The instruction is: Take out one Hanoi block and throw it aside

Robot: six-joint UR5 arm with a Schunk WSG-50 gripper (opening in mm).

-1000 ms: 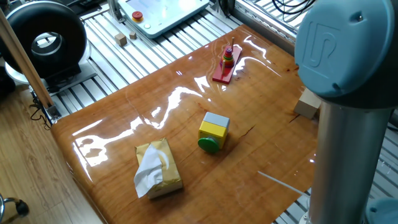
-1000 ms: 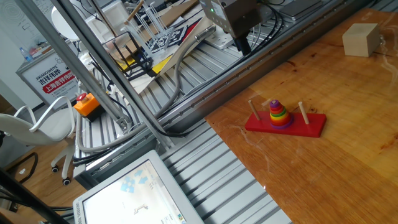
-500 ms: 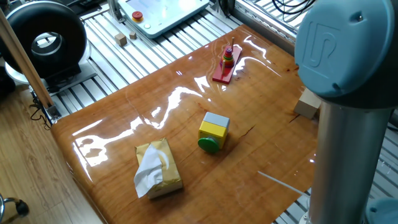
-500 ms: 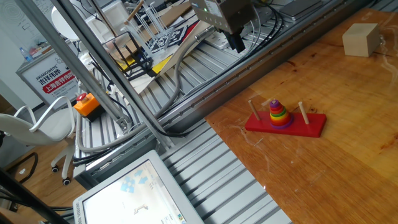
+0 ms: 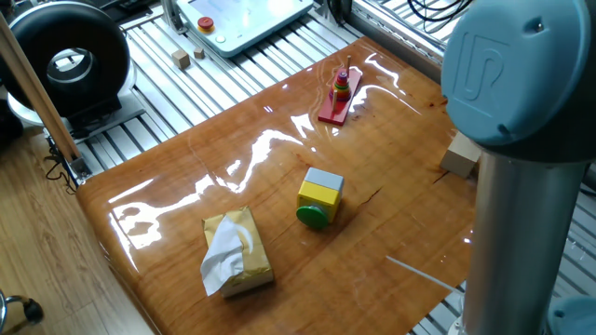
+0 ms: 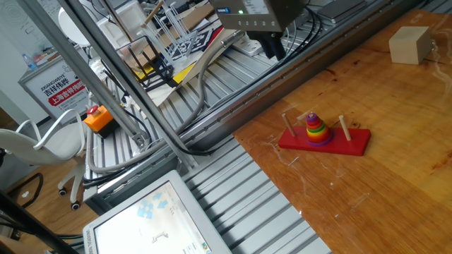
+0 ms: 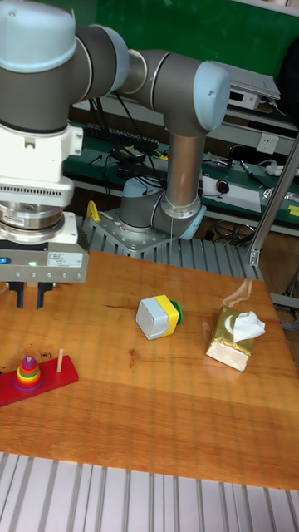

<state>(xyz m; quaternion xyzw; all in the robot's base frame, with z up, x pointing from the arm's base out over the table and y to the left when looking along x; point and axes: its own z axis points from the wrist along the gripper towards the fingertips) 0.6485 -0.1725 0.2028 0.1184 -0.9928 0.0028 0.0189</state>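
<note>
Tool (image 7: pixel 29 294) shifted (empty), tissue box (image 7: pixel 233 335) well apart

The table (image 5: pixel 270 177) is varnished wood, very glossy, with white glare. The peg tower (image 6: pixel 317 130) has smooth, shiny plastic-looking rings on a red glossy base (image 6: pixel 357 143) with bare wooden pegs. The tissue pack (image 7: pixel 230 337) looks like golden foil, with soft white paper.

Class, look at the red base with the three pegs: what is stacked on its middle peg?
On the red base, the middle peg carries a stack of coloured rings, purple at the bottom. The outer pegs are bare. How many rings there are is too small to tell.
</note>
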